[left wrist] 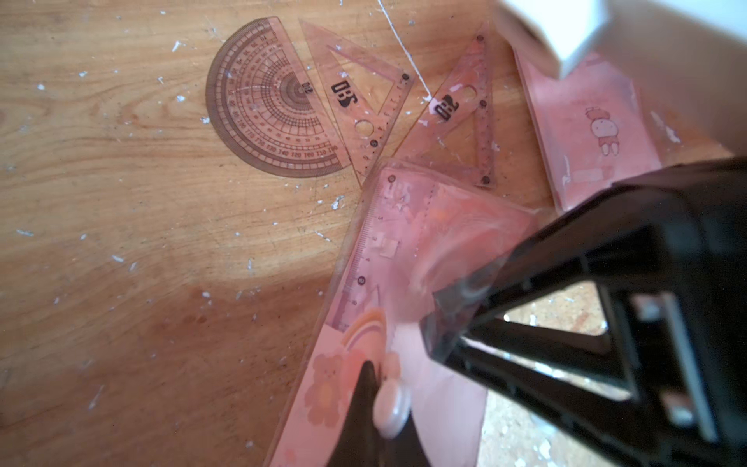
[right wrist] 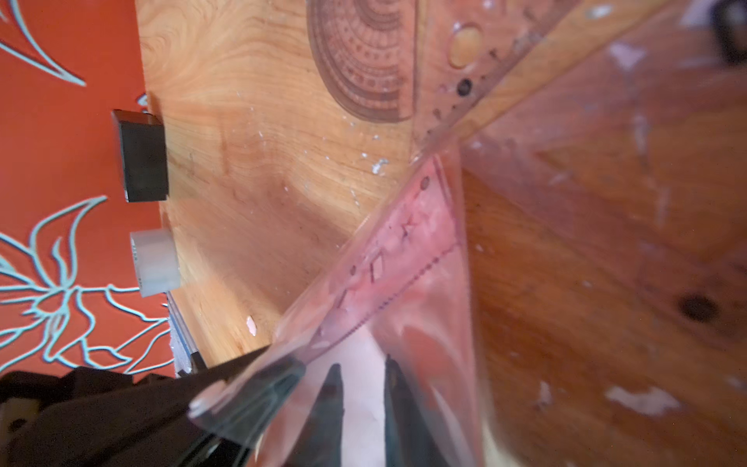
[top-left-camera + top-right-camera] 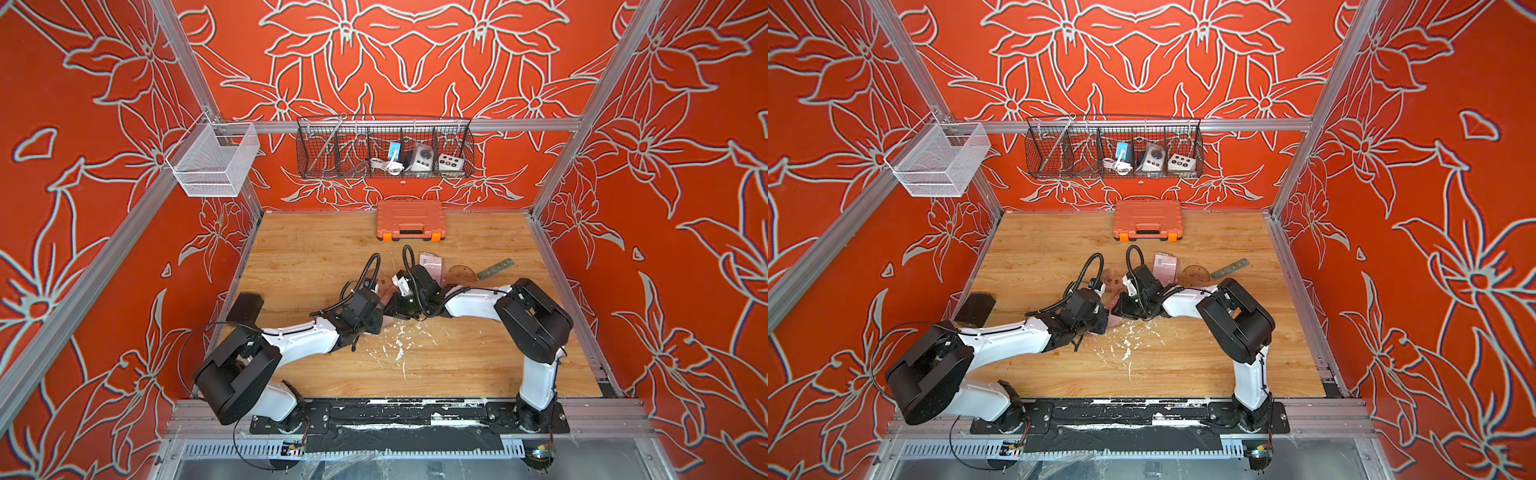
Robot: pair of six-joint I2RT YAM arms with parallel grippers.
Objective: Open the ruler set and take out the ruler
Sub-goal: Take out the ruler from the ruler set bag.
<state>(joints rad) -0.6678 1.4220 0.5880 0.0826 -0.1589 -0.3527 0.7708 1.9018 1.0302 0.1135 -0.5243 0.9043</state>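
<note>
Pink see-through plastic, that's the ruler set pouch (image 1: 428, 250), and it sits about mid-table between the two arms. The straight ruler (image 1: 366, 258) is inside it, lying along one long edge, so it's not out yet.

The left gripper (image 1: 376, 390) is clamped shut on the pouch, right by the white snap button (image 1: 390, 408) at the end printed with the bear and rainbow. The right gripper (image 2: 359, 364) comes in from the opposite side. Its two dark fingers (image 2: 331, 404) stand a narrow gap apart, and the clear film of the pouch lies over them, so I'm looking at them through the plastic. Nothing solid shows between the jaws.

Loose on the wooden table (image 3: 316, 257) just past the pouch's far end:
- a brownish protractor (image 1: 266, 105)
- a set square (image 1: 359, 101) right beside it
- a second set square (image 1: 461, 121) next to that

The far end of the pouch reaches their corners, but I can't tell if it actually touches them. A pink printed card (image 1: 586, 129) lies a bit further over.

In both top views a greenish straight ruler (image 3: 494, 269) lies well off on the robot's right side, and an orange tool case (image 3: 410, 220) sits shut against the back wall. White flecks (image 3: 399, 345) are scattered over the wood near the grippers.
</note>
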